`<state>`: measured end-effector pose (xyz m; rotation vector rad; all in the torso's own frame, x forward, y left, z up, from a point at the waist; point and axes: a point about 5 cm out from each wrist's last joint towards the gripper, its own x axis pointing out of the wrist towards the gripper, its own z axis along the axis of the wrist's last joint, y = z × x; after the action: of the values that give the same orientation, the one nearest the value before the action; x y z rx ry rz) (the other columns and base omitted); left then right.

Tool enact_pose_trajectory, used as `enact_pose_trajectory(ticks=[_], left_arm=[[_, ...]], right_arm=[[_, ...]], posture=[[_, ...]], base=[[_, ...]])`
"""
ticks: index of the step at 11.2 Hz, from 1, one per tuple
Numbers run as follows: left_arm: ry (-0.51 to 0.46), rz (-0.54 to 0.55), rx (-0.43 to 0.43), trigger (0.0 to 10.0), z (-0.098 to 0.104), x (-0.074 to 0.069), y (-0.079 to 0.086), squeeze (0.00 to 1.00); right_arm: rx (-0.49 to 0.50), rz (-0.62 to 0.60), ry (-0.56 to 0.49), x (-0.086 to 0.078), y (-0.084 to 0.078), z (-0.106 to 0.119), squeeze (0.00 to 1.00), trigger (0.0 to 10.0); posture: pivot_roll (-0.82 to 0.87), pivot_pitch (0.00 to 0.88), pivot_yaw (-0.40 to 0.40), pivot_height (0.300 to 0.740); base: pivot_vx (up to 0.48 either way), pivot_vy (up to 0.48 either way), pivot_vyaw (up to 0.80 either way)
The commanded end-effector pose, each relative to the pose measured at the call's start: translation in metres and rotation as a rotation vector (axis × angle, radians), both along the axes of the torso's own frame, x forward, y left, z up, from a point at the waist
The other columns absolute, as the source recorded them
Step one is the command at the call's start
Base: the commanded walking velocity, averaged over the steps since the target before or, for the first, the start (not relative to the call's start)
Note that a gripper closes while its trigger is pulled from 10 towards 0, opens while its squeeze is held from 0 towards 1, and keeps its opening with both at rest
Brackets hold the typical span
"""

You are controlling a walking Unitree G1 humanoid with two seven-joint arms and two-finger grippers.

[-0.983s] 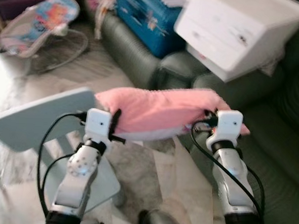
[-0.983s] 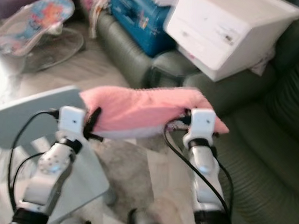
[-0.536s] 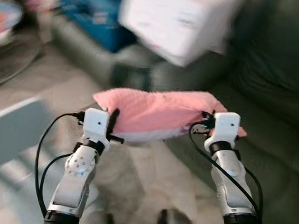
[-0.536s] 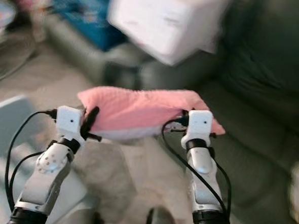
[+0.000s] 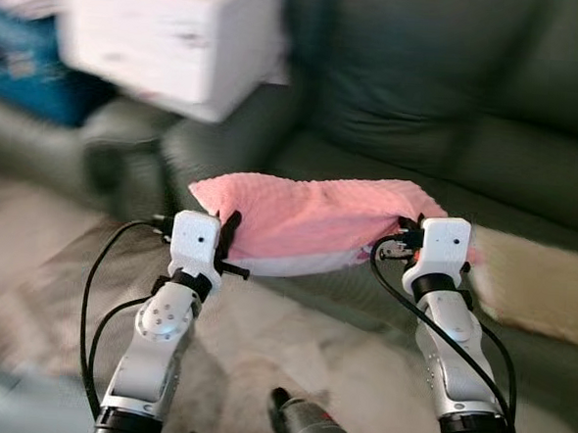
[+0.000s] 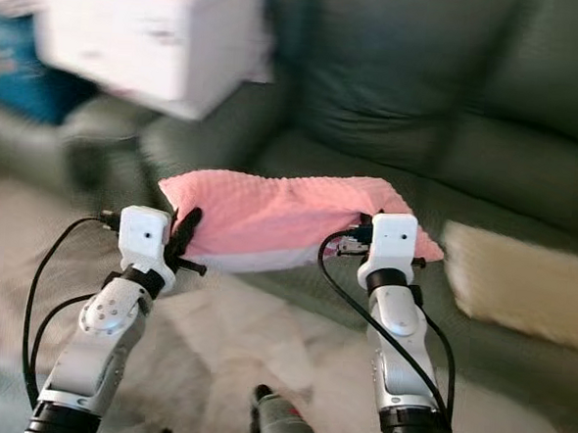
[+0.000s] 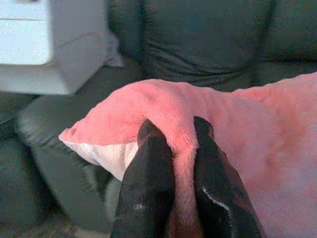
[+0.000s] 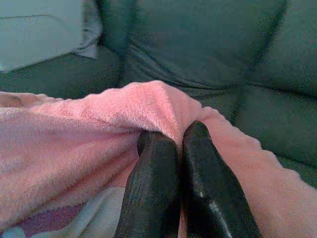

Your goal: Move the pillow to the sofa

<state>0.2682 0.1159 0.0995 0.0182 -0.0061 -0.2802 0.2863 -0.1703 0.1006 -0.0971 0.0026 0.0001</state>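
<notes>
A pink fleece pillow (image 5: 313, 223) with a pale underside hangs in the air between my two arms, stretched level. My left gripper (image 5: 227, 237) is shut on its left end, and my right gripper (image 5: 406, 235) is shut on its right end. In the left wrist view the black fingers (image 7: 148, 168) pinch a fold of pink pillow (image 7: 247, 134). The right wrist view shows the fingers (image 8: 156, 168) pressed together on the pillow (image 8: 74, 134). A dark green sofa (image 5: 414, 97) stands directly ahead, its seat cushion just beyond and below the pillow.
A large white box (image 5: 168, 32) rests on the sofa arm at the upper left, with a blue case (image 5: 24, 58) behind it. A beige cushion (image 5: 540, 286) lies on the sofa seat at the right. Pale marbled floor (image 5: 261, 352) lies beneath my arms.
The camera has swung right: the white box and blue case slid to the left, the light table slid to the lower left corner, and the sofa now faces me. Both grippers still hold the pillow.
</notes>
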Motion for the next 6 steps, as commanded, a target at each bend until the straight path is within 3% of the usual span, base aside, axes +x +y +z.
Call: enact_pose_trajectory(ticks=[1, 2, 6], left_arm=[[-0.036, -0.035, -0.010, 10.0, 0.0073, 0.0001, -0.0050, 0.00], [-0.038, -0.037, -0.011, 10.0, 0.0076, 0.0001, -0.0049, 0.00], [-0.046, -0.052, -0.016, 10.0, 0.0090, 0.0017, -0.0050, 0.00]], right_arm=[[0.014, -0.002, -0.032, 0.0019, -0.0007, 0.0058, 0.00, 10.0], [0.006, 0.000, -0.035, 0.0014, -0.0001, 0.0061, 0.00, 10.0], [0.005, -0.007, -0.022, 0.0017, -0.0004, 0.0043, 0.00, 10.0]], posture=[[-0.05, 0.098, -0.047, 0.740], [-0.05, 0.099, -0.046, 0.740], [-0.05, 0.098, -0.043, 0.740]], base=[[0.000, 0.000, 0.00], [0.000, 0.000, 0.00], [0.300, 0.000, -0.80]])
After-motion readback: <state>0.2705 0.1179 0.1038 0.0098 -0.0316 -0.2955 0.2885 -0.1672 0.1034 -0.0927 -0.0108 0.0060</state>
